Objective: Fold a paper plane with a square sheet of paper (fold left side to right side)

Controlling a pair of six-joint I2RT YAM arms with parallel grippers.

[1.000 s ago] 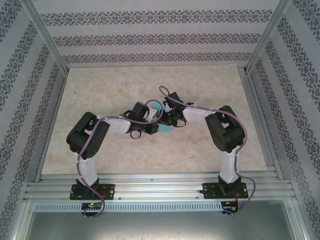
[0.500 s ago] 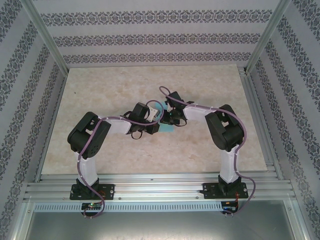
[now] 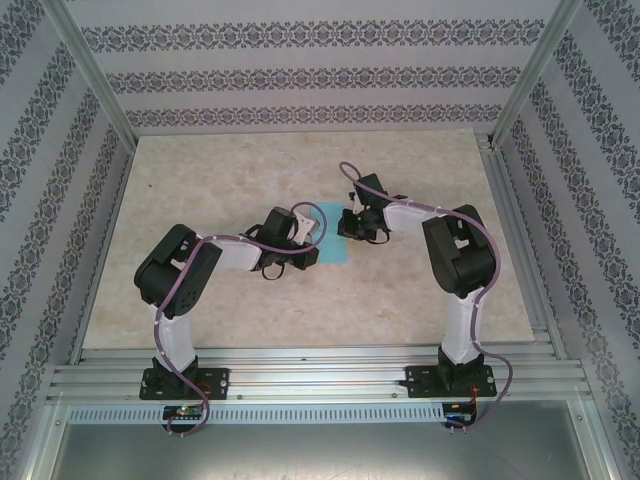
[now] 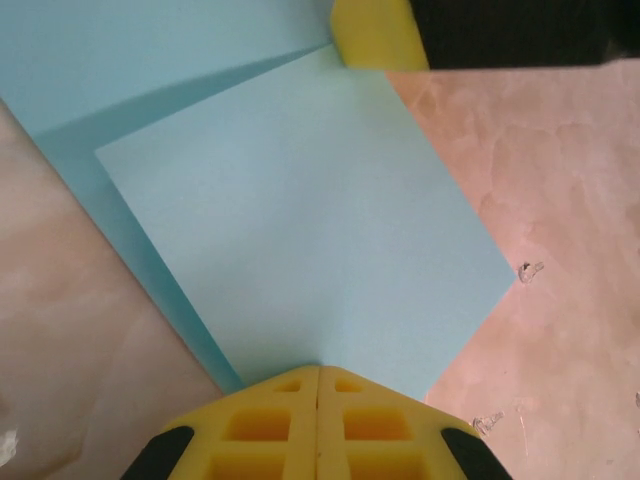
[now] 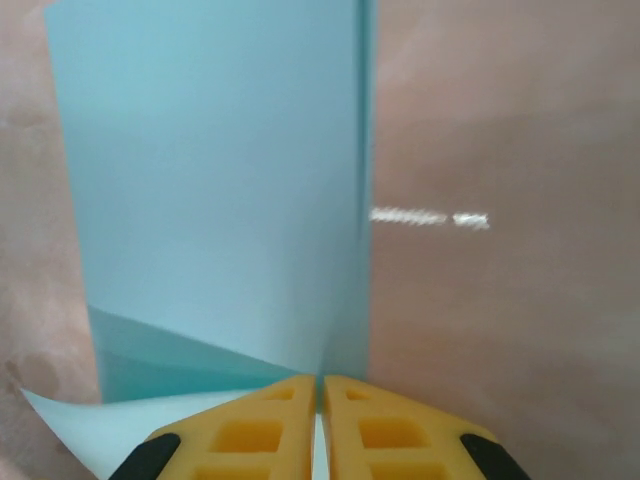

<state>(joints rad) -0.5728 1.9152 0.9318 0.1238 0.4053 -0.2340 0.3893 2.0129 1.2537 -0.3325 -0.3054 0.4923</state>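
The blue sheet of paper (image 4: 300, 230) lies on the table (image 4: 560, 180), right in front of the left gripper (image 4: 318, 388). One side is folded over the other, a bit crooked. The left gripper's fingers are pressed together, tips touching the top flap's near corner. The right gripper (image 5: 320, 395) has its fingers slightly apart, tips at the paper's edge. Whether paper is caught between them cannot be told. The side-to-side fold looks half done. Next, the edges likely need lining up and the crease pressing flat, gently.
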